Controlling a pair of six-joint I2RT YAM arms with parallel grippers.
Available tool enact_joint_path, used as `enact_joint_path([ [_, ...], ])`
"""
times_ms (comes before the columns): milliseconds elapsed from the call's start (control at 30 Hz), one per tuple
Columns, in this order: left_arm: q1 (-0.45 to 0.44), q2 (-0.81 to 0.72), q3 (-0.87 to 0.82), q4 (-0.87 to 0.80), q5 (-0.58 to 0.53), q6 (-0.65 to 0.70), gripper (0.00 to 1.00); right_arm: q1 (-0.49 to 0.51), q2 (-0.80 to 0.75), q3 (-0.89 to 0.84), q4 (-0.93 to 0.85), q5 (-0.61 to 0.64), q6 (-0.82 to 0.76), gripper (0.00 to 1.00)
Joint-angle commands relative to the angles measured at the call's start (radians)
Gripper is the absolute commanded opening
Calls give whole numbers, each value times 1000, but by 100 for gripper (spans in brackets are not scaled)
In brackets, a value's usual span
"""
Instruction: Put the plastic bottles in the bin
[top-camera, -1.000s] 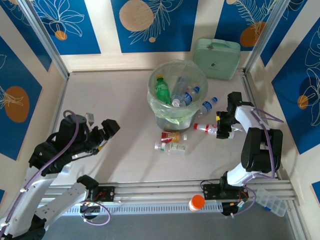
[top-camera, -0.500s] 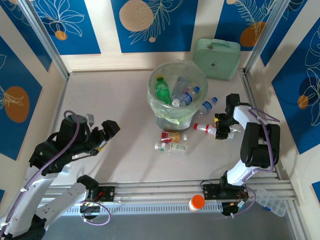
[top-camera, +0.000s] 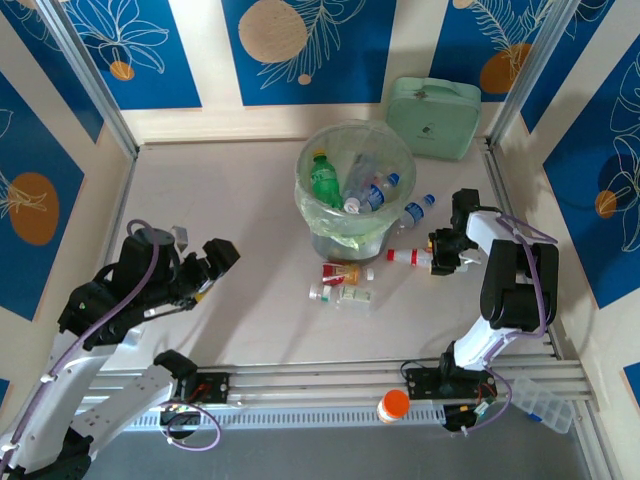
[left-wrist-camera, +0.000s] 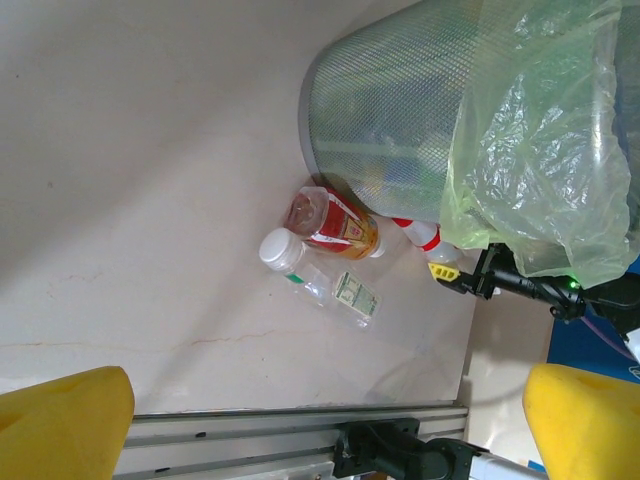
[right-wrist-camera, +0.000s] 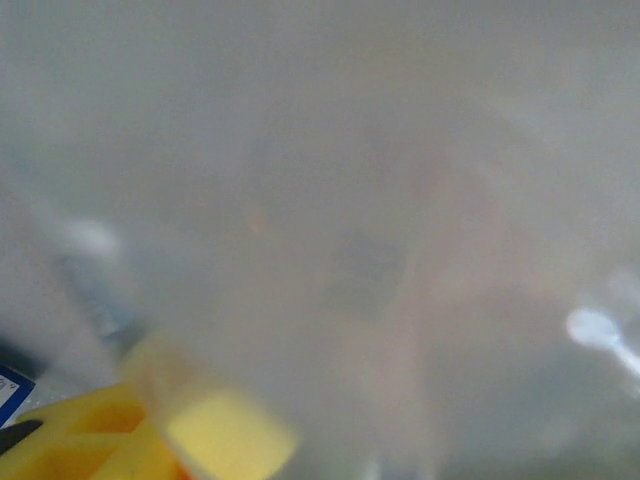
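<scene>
Likely light and slick, the red-capped bottle (top-camera: 408, 257) beside the bin (top-camera: 302, 185) wants a mid-body grip; whether the right gripper (top-camera: 438, 256) clasps it cannot be told; left gripper (top-camera: 220, 253) spread wide.

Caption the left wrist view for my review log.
Open left gripper facing a red-labelled plastic bottle and a clear white-capped bottle lying by the round green-bagged bin.

Left half of the table (top-camera: 230, 200) is bare, so there's free passage there. The bin (top-camera: 335, 243) blocks upper centre, with the mint case (top-camera: 435, 118) at its upper right. Loose bottles (top-camera: 342, 284) clutter the floor just below the bin, and a blue-capped bottle (top-camera: 416, 211) lies at its right.
</scene>
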Motion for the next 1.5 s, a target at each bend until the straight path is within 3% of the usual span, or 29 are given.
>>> enact_joint_path([
  [0, 14, 6, 18, 2, -13, 34, 99, -8, -73, 18, -56, -13, -33, 53],
  [200, 15, 14, 4, 48, -9, 66, 99, -14, -231, 102, -200, 46, -158, 50],
  [367, 16, 16, -13, 75, -9, 78, 99, 62, -314, 192, -326, 158, -197, 50],
  [667, 24, 43, 1, 65, -10, 171, 99, 119, -465, 472, -503, 458, -451, 45],
  [900, 25, 124, 65, 75, 41, 289, 99, 191, -499, 670, -433, 325, -835, 47],
  [1100, 25, 169, 139, 35, 38, 398, 99, 322, -402, 910, -416, 184, -1051, 48],
  [1233, 25, 173, 134, 38, 50, 417, 99, 430, -253, 1079, -471, 263, -1126, 48],
  [1467, 25, 159, 106, 52, 62, 422, 99, 519, -12, 1247, -584, 407, -1206, 48],
])
